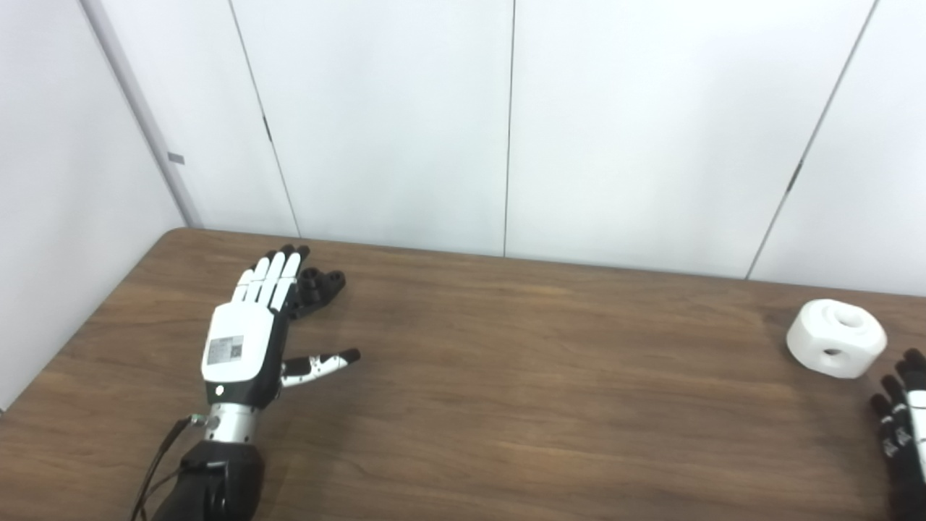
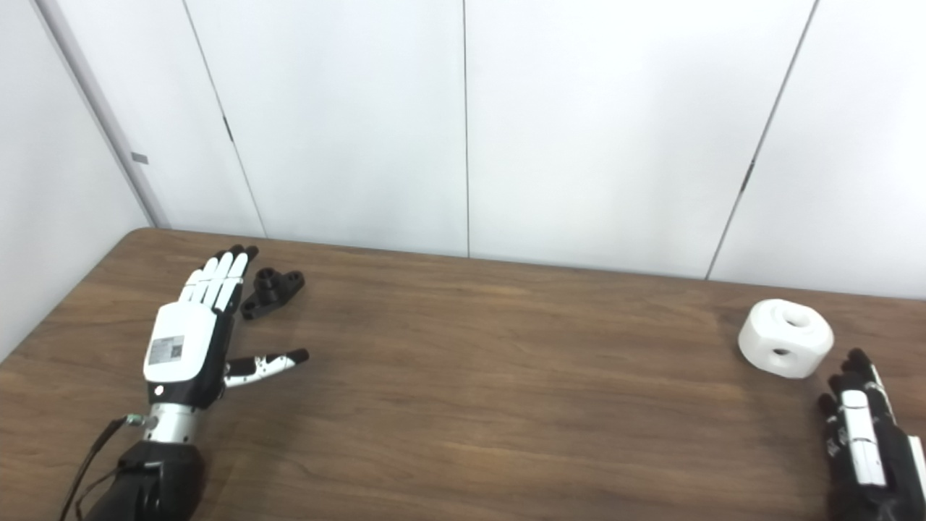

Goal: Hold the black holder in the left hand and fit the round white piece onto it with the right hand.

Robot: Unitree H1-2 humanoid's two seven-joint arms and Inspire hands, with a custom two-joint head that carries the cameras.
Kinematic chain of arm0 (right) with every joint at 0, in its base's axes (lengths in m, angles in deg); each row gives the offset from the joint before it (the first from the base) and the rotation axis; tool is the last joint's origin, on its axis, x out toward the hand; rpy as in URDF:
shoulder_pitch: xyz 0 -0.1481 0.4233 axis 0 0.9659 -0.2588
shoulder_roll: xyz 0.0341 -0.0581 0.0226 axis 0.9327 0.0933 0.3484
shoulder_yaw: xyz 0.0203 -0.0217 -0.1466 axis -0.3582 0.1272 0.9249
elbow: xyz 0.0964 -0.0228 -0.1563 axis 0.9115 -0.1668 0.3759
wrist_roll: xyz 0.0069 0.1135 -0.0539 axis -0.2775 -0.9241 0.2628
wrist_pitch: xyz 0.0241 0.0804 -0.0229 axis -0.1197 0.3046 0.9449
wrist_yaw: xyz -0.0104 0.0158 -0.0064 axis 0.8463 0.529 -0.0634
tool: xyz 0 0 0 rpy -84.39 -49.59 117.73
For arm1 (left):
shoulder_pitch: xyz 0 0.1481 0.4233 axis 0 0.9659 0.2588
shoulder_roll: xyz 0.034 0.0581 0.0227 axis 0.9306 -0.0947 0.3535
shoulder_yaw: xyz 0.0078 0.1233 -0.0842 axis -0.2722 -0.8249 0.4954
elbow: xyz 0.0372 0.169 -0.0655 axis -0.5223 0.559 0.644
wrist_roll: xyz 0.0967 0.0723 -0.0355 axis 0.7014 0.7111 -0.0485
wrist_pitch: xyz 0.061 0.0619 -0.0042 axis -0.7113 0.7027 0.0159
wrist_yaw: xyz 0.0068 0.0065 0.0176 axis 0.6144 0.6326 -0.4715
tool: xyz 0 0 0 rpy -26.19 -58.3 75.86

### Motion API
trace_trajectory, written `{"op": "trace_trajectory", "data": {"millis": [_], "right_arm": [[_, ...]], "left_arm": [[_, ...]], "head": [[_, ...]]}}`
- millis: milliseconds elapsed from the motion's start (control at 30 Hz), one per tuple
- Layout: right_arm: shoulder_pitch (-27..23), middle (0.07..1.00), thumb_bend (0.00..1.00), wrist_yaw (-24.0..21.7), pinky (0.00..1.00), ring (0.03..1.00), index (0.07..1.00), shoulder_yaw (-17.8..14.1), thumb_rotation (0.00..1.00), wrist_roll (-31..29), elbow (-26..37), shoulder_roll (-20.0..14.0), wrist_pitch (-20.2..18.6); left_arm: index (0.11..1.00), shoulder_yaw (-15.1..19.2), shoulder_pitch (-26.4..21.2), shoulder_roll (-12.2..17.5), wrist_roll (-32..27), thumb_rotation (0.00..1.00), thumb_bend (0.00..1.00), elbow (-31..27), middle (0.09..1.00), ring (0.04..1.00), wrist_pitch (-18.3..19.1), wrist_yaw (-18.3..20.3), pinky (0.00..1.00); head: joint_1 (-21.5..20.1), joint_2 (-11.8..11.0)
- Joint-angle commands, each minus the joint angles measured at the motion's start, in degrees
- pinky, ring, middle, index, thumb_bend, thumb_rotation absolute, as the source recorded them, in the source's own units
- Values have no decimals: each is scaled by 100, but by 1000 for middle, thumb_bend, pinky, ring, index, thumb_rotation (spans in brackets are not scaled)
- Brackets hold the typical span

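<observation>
i see my left hand (image 2: 189, 340) flat, fingers straight and together, thumb out, just beside the black holder (image 2: 273, 291) (not gripping it). right hand (image 2: 861, 434) loosely extended near the round white piece (image 2: 786, 338) on the table (image 2: 506, 391).

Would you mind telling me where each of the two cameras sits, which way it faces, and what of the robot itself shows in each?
Left eye view: on the head, looking down and forward over the wooden table to the white wall; the left hand, open, hides part of the black holder; the right hand is cut by the edge.
Right eye view: beside it, a little rightward, same aim; the holder lies clear of the left hand, and more of the right hand shows.
Shared: both show the table, the holder, the round white piece and both hands.
</observation>
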Motion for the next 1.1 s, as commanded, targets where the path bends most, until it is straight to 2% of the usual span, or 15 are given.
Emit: {"op": "trace_trajectory", "data": {"millis": [0, 133, 200, 267, 367, 500, 700, 933, 1067], "right_arm": [[-107, 995, 316, -60, 1000, 990, 956, -26, 726, 2, 97, -98, 194], [-104, 996, 307, -10, 1000, 994, 966, -30, 746, 83, 60, -83, 273], [-122, 951, 330, 63, 957, 949, 925, -76, 664, 112, -25, -48, 330], [-143, 932, 335, 45, 936, 926, 910, -96, 636, 114, -152, -60, 428], [-158, 927, 368, -39, 930, 918, 907, -89, 643, 103, -302, -105, 596], [-150, 932, 365, -31, 933, 920, 914, -95, 652, 69, -255, -102, 575], [-101, 924, 363, -18, 924, 913, 906, -107, 644, 53, -167, -95, 529], [-125, 923, 362, -57, 918, 916, 902, -86, 640, 27, -140, -102, 522], [-136, 916, 356, -53, 910, 909, 892, -75, 630, 23, -64, -112, 464]], "left_arm": [[980, 75, -257, 198, -62, 491, 1000, -1, 988, 971, 25, -114, 943], [988, 114, -351, 231, -125, 478, 1000, 96, 986, 970, 202, -85, 954], [991, 147, -407, 241, -206, 459, 1000, 181, 984, 967, 236, -87, 951], [997, 168, -459, 255, -284, 453, 1000, 239, 987, 969, 284, -40, 951], [999, 171, -531, 296, -402, 436, 1000, 281, 992, 974, 355, 50, 960], [977, 169, -659, 412, -557, 441, 1000, 366, 978, 965, 366, 195, 947], [964, 208, -866, 546, -911, 467, 1000, 484, 974, 966, 423, 588, 939], [942, 220, -1021, 638, -1214, 440, 1000, 627, 968, 959, 554, 978, 933], [952, 215, -1093, 693, -1426, 480, 1000, 634, 981, 973, 769, 1418, 955]], "head": [[43, -36], [73, -69], [114, -92], [130, -109], [143, -114], [159, -107], [153, -85], [142, -89], [161, -69]]}}
